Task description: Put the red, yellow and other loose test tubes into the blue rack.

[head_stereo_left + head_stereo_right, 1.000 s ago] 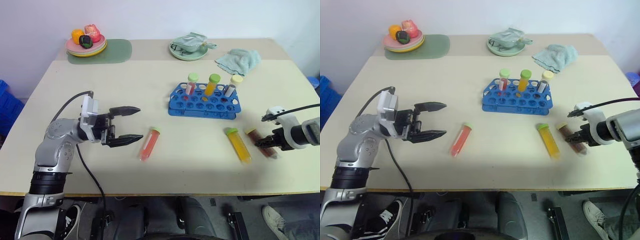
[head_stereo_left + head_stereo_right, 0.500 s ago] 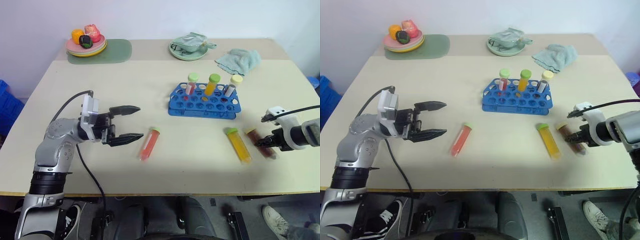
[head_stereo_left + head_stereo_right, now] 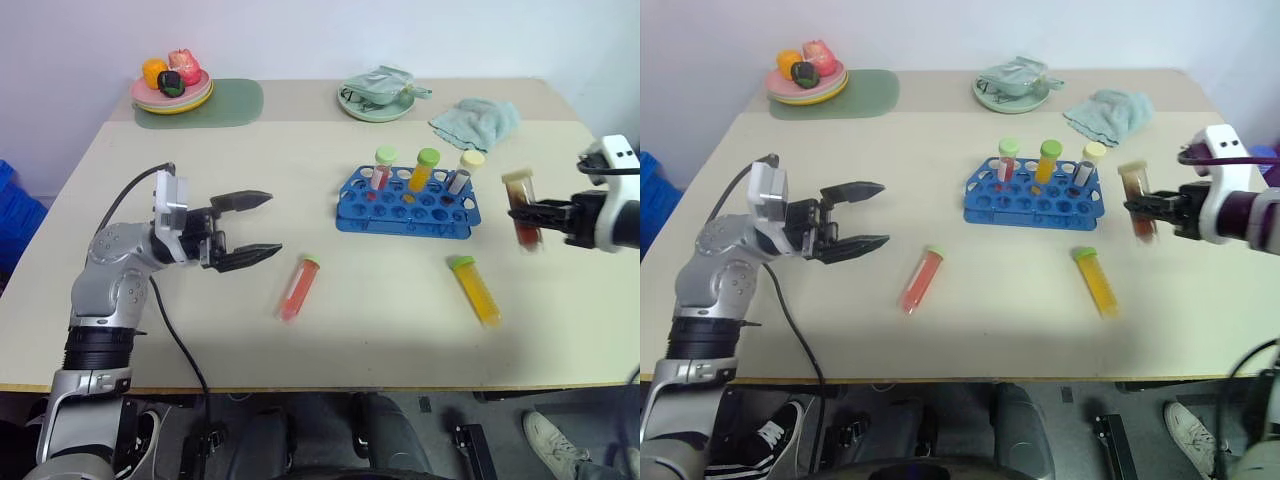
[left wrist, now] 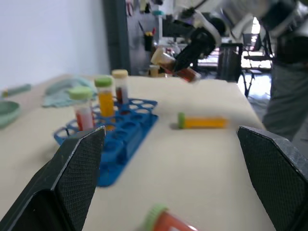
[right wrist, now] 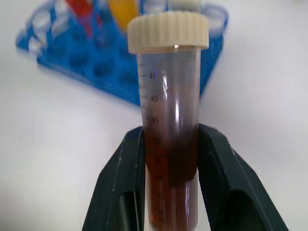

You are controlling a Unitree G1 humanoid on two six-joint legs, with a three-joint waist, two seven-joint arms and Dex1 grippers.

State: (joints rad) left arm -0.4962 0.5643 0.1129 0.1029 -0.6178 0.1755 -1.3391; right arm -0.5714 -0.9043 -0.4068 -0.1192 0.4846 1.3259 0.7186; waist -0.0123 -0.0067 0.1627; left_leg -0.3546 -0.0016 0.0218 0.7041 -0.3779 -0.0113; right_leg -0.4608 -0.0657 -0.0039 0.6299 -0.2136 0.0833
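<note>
So three tubes stand in the blue rack [image 3: 408, 205]; my right end effector [image 3: 540, 211] grips the brown tube [image 3: 522, 205], my left end effector [image 3: 257, 226] is open; the red tube [image 3: 298, 288] and yellow tube [image 3: 476, 289] lie loose on the tabletop [image 3: 380, 330].

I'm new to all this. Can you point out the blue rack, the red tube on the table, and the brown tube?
blue rack [image 3: 440, 218]: left eye view, front wall.
red tube [image 3: 297, 290]: left eye view, mid body.
brown tube [image 5: 172, 144]: right wrist view, liquid-filled body.

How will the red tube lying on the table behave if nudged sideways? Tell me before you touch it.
The red tube lies flat on the bare table, so its round body would probably roll. Its wider green cap may make it curve, not run straight. It looks like stiff plastic, fairly full, so likely not fragile. The open left tool is nearest.
</note>
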